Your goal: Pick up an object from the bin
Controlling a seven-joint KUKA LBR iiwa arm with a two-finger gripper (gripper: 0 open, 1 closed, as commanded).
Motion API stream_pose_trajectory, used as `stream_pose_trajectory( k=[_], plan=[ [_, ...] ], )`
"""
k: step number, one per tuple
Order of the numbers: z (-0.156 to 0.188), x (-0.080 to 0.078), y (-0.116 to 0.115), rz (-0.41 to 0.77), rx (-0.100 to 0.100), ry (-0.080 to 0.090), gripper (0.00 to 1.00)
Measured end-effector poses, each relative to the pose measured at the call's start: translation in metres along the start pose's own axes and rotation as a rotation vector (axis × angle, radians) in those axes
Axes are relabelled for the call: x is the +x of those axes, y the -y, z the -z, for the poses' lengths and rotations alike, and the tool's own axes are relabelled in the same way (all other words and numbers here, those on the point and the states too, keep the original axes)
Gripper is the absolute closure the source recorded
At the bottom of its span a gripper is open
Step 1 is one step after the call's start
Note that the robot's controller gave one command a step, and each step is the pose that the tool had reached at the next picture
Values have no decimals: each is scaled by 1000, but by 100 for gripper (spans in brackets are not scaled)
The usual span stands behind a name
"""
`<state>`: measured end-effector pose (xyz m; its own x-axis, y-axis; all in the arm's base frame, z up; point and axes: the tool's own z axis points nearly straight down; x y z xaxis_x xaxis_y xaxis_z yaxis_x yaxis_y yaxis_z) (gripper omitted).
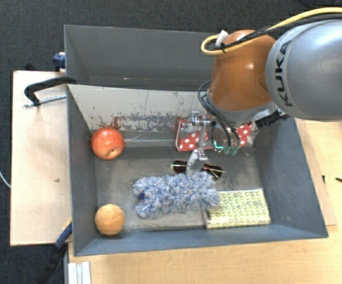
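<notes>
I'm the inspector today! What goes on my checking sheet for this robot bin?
Surface: grey metal bin, back wall scratched.
Job's things: dark sunglasses mid-bin, right under the gripper.
Clutter: red white-dotted box behind the sunglasses; red apple left; tan round ball front left; fluffy blue-white yarn bundle; green patterned flat pad.
Grippers: gripper low over the sunglasses.
Cables: yellow cable across the orange wrist cover.
Surroundings: dark carpet.

"kuka" is printed on the grey arm link (313, 70).
</notes>
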<state>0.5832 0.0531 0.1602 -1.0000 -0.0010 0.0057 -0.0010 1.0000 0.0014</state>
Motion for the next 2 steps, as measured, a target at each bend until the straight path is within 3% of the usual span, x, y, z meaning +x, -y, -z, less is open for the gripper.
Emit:
stream_pose_trajectory(
  k=[1, 2],
  plan=[
    [4, -2, 0, -1, 0, 8, 0],
    [-52, 39, -1, 84, 0, 11, 0]
  ],
)
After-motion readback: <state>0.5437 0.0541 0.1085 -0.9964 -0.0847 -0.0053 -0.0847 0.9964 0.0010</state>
